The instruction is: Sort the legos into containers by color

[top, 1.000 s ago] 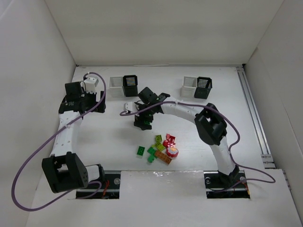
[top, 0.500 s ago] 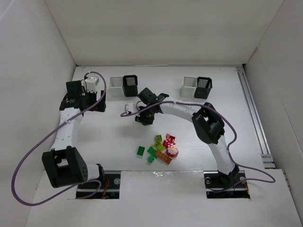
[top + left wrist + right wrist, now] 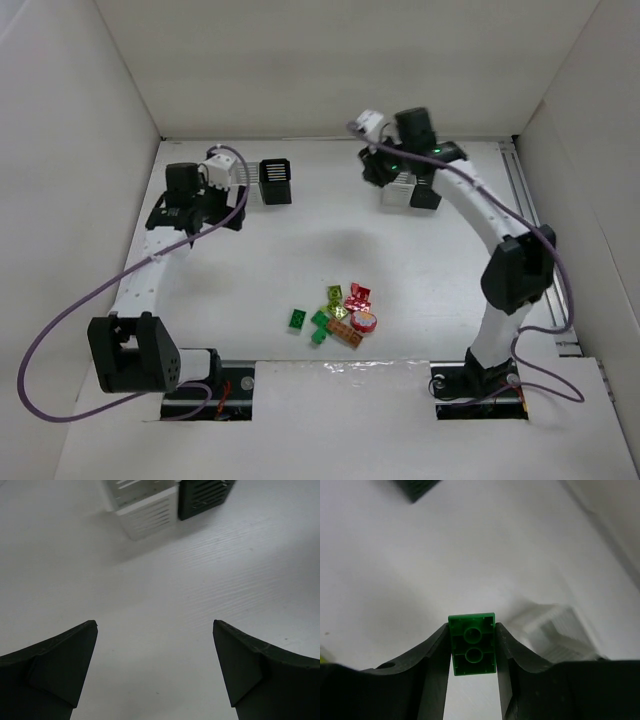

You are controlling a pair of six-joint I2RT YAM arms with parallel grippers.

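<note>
My right gripper (image 3: 472, 626) is shut on a green lego (image 3: 472, 645), underside up between the fingers. In the top view that gripper (image 3: 377, 169) hangs at the back right, by the right pair of containers, with the white bin (image 3: 401, 190) just under it. The white bin (image 3: 555, 630) shows blurred beside the fingers. The other legos (image 3: 335, 315) lie in a loose pile near the front middle: green, yellow-green, red and orange. My left gripper (image 3: 154, 624) is open and empty over bare table, facing the left white bin (image 3: 145, 510) and black bin (image 3: 202, 497).
The left black bin (image 3: 275, 181) stands at the back, with my left gripper (image 3: 226, 200) beside it covering its white partner. White walls enclose the table. A rail (image 3: 535, 240) runs along the right edge. A red round piece (image 3: 365, 320) lies in the pile.
The right arm closed on the green lego at mid-table and swung it up to the back right bins. The left arm moved right, toward the left bins.
</note>
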